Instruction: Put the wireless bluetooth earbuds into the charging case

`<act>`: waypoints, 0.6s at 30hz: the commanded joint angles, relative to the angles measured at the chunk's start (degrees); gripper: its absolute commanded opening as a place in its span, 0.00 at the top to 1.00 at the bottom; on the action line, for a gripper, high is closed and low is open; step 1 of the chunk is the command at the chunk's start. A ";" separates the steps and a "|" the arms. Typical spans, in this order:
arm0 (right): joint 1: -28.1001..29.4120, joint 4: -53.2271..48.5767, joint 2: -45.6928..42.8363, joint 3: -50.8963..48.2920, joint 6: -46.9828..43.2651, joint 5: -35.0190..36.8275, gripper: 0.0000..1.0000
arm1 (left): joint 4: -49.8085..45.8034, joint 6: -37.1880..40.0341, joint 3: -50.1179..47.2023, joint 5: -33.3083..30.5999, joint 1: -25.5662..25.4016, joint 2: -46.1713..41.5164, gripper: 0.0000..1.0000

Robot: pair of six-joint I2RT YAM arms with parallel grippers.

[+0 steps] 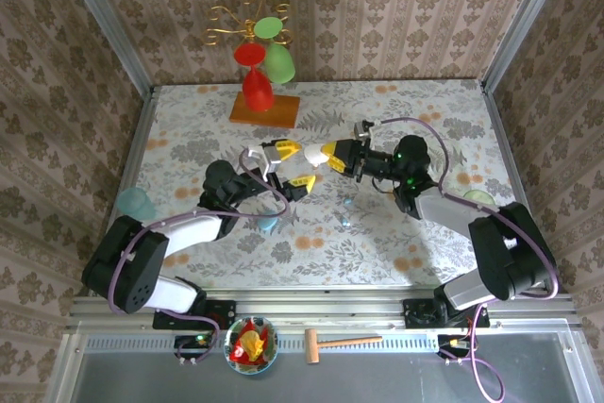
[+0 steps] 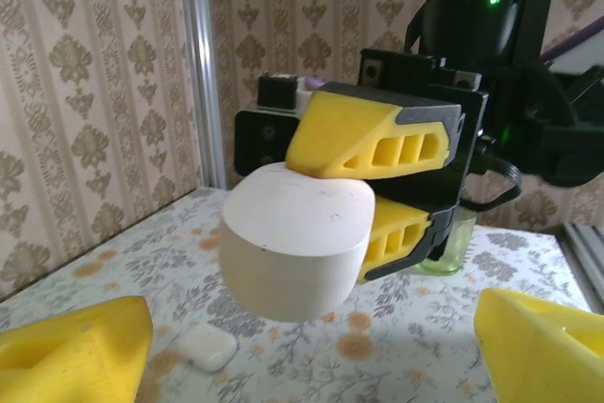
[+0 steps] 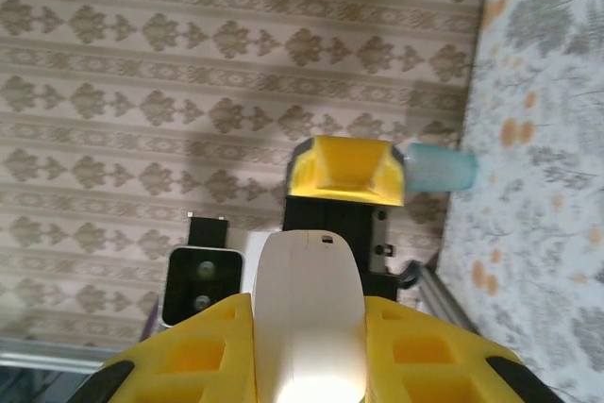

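Right gripper (image 1: 330,155) is clamped on the white pebble-shaped charging case (image 1: 315,159), held off the table (image 1: 396,233) at the middle of the overhead frame. In the left wrist view its two yellow fingers (image 2: 363,143) pinch the case (image 2: 297,252) from above and below, with the rounded body jutting out toward the lens. In its own camera the case (image 3: 309,318) stands edge-on between the pads at the bottom centre, and the lid looks shut (a thin seam runs near the top).

Left gripper (image 1: 294,165) faces it just beside, jaws wide apart and empty. Its fingertips (image 2: 75,356) sit in the lower corners of its own view.

One small white piece, which I take for an earbud (image 2: 206,346), lies on the table at the lower left of the left wrist view, below the case and apart from it.

As I judge it, the case is being presented and no earbud is in yet. Next the lid must be opened while the right grip holds firm. Then the left arm must dip to the earbud, a tiny smooth thing that needs a centred pinch.

Both forearms reach inward from the lower corners, wrists level, grippers nose to nose.
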 commanded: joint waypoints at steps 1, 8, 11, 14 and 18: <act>2.00 13.07 1.99 0.52 8.49 1.37 0.99 | 7.20 -3.48 1.50 3.28 0.08 0.09 0.12; 3.93 15.21 3.82 2.17 10.30 1.87 0.99 | 7.23 -4.04 1.91 4.92 0.08 -0.51 0.28; 3.93 15.30 4.25 2.24 11.42 1.83 1.00 | 7.22 -3.36 1.27 4.86 0.16 -0.71 0.37; 4.01 15.35 4.85 2.24 12.58 1.80 1.00 | 7.22 -3.36 1.26 5.72 0.08 -0.73 0.41; 4.10 15.51 5.33 2.21 13.33 1.66 1.00 | 7.22 -3.36 1.26 5.45 0.08 -1.02 0.48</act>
